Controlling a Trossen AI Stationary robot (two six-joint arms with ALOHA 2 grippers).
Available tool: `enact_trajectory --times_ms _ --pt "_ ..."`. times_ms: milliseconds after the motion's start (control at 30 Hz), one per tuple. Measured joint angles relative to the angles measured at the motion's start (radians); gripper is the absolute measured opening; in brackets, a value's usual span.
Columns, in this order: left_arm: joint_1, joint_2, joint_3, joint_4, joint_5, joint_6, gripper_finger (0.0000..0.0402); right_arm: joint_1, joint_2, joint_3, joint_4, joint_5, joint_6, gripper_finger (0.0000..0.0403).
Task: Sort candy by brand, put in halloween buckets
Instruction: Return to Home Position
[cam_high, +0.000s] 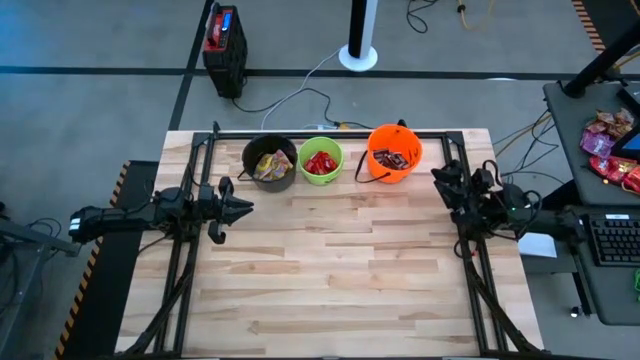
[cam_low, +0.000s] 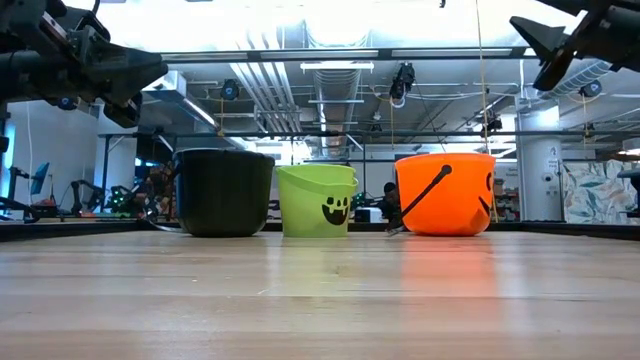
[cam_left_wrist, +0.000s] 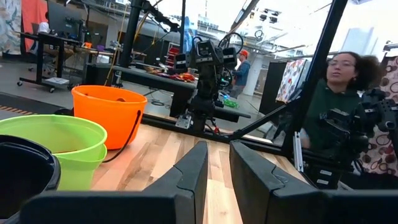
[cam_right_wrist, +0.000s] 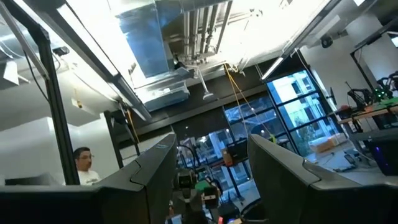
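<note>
1. Status. I am judging the sort complete. No candy is showing on the table (cam_high: 340, 270). Yellow packets (cam_high: 268, 166) are lying in the black bucket (cam_low: 225, 192), red bars (cam_high: 320, 163) in the green bucket (cam_low: 317, 200), and dark bars (cam_high: 394, 158) in the orange bucket (cam_low: 445, 193). The three buckets are standing in a row at the table's far edge, between the two arms.

2. Arms. The left gripper (cam_high: 243, 208) is hovering above the table just in front of the black bucket, with its fingers narrowly apart and holding nothing. The right gripper (cam_high: 440, 178) is hanging raised, near the orange bucket's right side. Its fingers are wide apart and empty, and they are pointing up toward the ceiling.

3. Hazards during the pull-back, as I am assessing them:
- The left gripper is sitting close to the black bucket. A swing toward the far edge could be tipping it and spilling sorted packets.
- The orange bucket's thin black handle (cam_low: 430, 193) is hanging down its front and could be catching a passing finger.
- A person (cam_left_wrist: 339, 87) is sitting beyond the right arm, so I am keeping that arm's sweep inside the frame.
</note>
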Motion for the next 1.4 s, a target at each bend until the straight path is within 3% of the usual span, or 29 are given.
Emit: enact_trajectory --times_ms 467,1400 --pt "0.0 0.0 0.0 0.0 0.0 0.0 0.0052 0.0 0.072 0.0 -0.001 0.0 0.0 0.0189" --pt "0.0 0.0 0.0 0.0 0.0 0.0 0.0052 0.0 0.077 0.0 -0.001 0.0 0.0 0.0189"
